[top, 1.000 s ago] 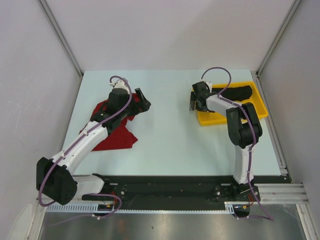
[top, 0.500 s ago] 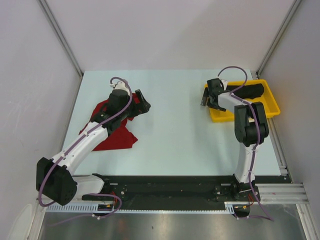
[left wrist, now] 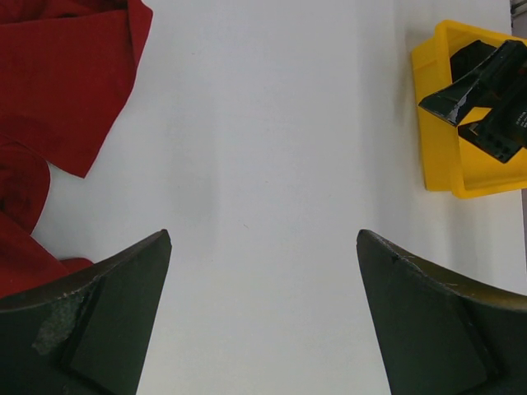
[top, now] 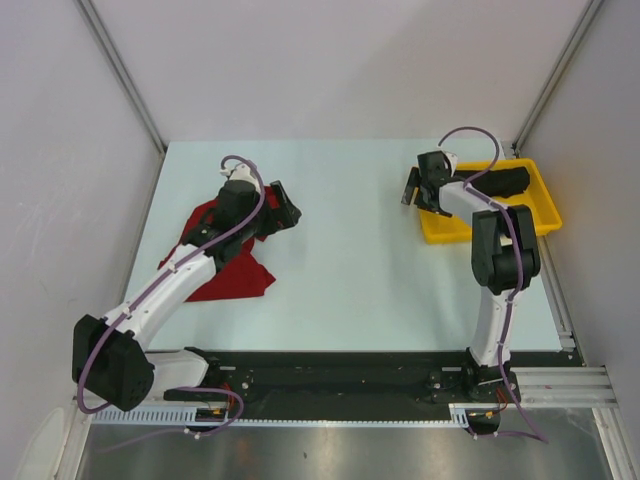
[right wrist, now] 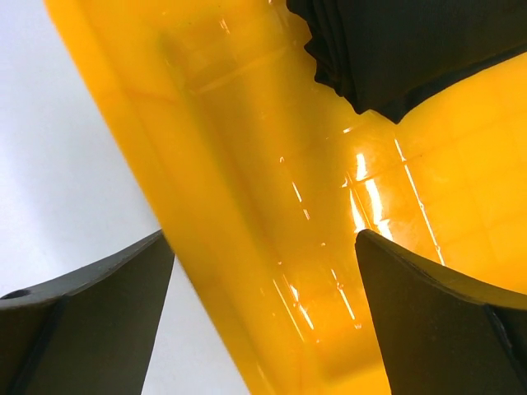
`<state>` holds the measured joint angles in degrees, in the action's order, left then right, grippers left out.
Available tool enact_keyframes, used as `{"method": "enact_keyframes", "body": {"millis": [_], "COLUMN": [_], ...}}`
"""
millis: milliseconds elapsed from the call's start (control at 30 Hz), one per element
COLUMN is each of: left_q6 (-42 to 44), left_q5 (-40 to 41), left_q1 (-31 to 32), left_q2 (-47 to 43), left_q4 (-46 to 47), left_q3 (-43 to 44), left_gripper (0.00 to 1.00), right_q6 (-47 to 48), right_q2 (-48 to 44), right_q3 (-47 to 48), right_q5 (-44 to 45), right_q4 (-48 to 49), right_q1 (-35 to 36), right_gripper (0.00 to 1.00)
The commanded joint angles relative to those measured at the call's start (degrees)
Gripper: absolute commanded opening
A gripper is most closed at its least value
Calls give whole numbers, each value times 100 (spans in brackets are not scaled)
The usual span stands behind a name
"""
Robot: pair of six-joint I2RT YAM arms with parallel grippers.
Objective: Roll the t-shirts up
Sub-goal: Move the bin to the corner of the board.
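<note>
Left fingers [left wrist: 99, 321]: spread wide, empty, above desk [left wrist: 263, 148] beside red t-shirt [left wrist: 66, 74].
Right fingers [right wrist: 445, 321]: apart (nothing held) over yellow tray [right wrist: 247, 164], black t-shirt [right wrist: 412, 49] inside.

crumpled red t-shirt [top: 238, 281], bundled black t-shirt [top: 507, 181]

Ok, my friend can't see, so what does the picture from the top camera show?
Over a pale table, the robot's left gripper is open beside a crumpled red shirt, and its right gripper is open at the left end of a yellow tray with a bundled black shirt inside.
</note>
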<state>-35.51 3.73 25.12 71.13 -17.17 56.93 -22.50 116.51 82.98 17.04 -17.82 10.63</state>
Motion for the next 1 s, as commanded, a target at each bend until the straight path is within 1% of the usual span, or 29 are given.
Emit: {"method": "enact_keyframes", "body": {"millis": [0, 167, 200, 267, 300, 333, 367, 433, 467, 500, 533, 633, 700, 733, 767, 800, 833, 967], "left_q6": [61, -122, -184, -447, -544, -658, -946, -1212, -1422, -1554, -1721, -1933, -1977, -2004, -2004, -2013, -2022, -2083], "left_q5": [-162, -215, -154, 276, 417, 740, 883, 1199, 1383, 1437, 1464, 1500, 1429, 1420, 1420, 1464, 1473, 1456], "left_q1": [-104, -288, -324, -394, -394, -386, -386, -394, -386, -386, -386, -377, -377, -368, -359, -359, -359, -359], "left_q2": [-240, -433, -477, -731, -837, -1116, -1258, -1601, -1925, -2041, -2129, -2314, -2297, -2280, -2271, -2236, -2235, -2121], "left_q4": [100, 30, -75, -260, -409, -471, -550, -656, -647, -639, -595, -376, -208, -182, -147, -129, -111, 90], "left_q3": [-67, -217, -295, -401, -584, -708, -848, -1410, -1630, -2041, -2219, -2800, -3011, -3047, -3082, -3117, -3144, -3232], "left_gripper": [100, 100, 99, 100, 100, 100, 100, 99, 99, 97, 96, 95, 94, 94, 94, 94, 93, 91], "right_q6": [-105, -176, -184, -298, -307, -273, -272, -325, -403, -526, -614, -676, -746, -877, -974, -1036, -1080, -1273], "right_q2": [-594, -1128, -1235, -1611, -1718, -1815, -1859, -1772, -1711, -1493, -1360, -579, -183, 228, 406, 625, 993, 1855], "right_q3": [219, 218, 210, 184, 157, 105, 96, 104, 104, 139, 183, 709, 1043, 1367, 1492, 1667, 1991, 2712], "right_q5": [-86, -51, -34, -95, -148, -296, -384, -804, -955, -1366, -1544, -1809, -2001, -2072, -2142, -2222, -2240, -2301], "right_q4": [-133, -371, -458, -608, -573, -495, -416, 5, 190, 661, 875, 1412, 1614, 1685, 1721, 1965, 1967, 1958], "right_q1": [-17, 18, 26, 210, 359, 587, 998, 1431, 1763, 1906, 2012, 2521, 2732, 2768, 2786, 2812, 2865, 2971], "right_gripper": [98, 99, 99, 100, 100, 100, 100, 98, 98, 97, 96, 94, 93, 93, 92, 91, 91, 89]}}
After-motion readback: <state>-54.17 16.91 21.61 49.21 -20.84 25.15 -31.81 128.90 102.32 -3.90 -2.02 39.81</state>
